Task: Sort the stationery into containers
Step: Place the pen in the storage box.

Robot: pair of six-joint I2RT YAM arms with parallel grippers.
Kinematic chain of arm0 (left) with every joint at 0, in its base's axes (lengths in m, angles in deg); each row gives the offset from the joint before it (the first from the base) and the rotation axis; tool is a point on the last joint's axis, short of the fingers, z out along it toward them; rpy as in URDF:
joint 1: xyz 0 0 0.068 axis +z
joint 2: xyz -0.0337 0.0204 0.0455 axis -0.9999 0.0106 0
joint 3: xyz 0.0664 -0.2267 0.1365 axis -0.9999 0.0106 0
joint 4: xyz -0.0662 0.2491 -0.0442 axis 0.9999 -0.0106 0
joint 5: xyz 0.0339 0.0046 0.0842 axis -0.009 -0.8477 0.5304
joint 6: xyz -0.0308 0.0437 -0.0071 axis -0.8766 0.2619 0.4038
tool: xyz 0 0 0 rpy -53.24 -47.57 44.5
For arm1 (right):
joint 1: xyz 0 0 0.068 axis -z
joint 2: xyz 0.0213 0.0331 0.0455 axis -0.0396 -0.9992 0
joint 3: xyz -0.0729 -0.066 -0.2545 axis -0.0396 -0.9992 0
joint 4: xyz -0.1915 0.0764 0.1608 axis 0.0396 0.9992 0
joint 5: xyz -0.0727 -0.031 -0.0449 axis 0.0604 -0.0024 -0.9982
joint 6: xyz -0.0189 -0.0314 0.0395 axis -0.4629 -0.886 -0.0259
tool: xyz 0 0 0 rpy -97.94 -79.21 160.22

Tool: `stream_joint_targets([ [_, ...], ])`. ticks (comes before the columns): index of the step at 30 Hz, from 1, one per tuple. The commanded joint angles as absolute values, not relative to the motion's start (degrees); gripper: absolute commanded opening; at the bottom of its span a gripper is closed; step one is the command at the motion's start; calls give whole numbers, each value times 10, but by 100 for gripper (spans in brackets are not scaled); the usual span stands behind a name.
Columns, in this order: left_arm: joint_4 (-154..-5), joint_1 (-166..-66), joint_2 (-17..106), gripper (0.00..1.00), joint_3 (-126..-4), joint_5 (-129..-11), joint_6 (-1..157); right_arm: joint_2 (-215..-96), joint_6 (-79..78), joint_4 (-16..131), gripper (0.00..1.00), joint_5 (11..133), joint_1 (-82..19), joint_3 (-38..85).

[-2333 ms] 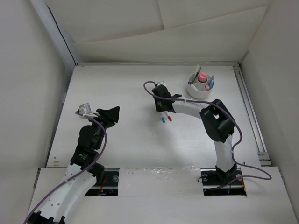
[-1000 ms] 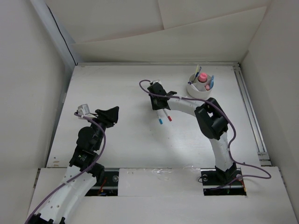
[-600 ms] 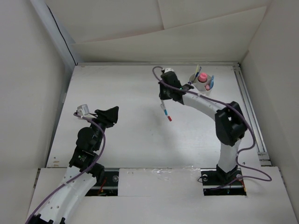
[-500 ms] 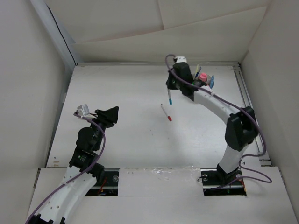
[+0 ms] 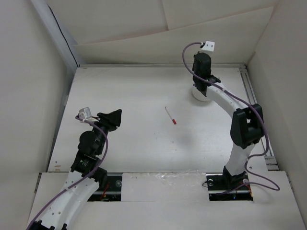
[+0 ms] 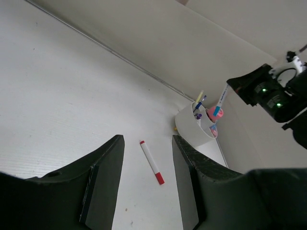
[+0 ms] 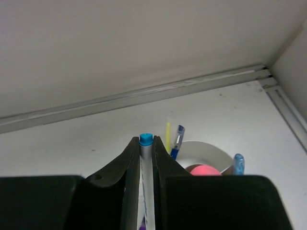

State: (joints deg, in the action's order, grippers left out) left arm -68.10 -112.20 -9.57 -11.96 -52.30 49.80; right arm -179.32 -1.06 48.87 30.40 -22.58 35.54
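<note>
Your left arm [image 5: 72, 191] and right arm [image 5: 223, 97] share one build: white links, black joint housings, a purple cable [image 5: 107, 140] looping alongside. Small holes dot the left arm's lowest link. The left tool [image 6: 147, 139] has broad matte-black fingers [image 6: 103, 177].

Robot lab cell, white panel walls [image 5: 144, 28], white table [image 5: 134, 143]
</note>
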Motion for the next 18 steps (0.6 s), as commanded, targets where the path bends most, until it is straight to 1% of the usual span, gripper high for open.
stream_joint_targets([
  [1, -667, -1124, -101, 41, -120, -524, 506, -1820, -112, 386, 0, 226, -225, 382],
  [8, -662, -1124, -90, 41, -120, -524, 506, -1831, -211, 251, 0, 152, -225, 331],
  [18, -662, -1124, -90, 41, -120, -524, 506, -1861, -278, 150, 0, 127, -231, 268],
])
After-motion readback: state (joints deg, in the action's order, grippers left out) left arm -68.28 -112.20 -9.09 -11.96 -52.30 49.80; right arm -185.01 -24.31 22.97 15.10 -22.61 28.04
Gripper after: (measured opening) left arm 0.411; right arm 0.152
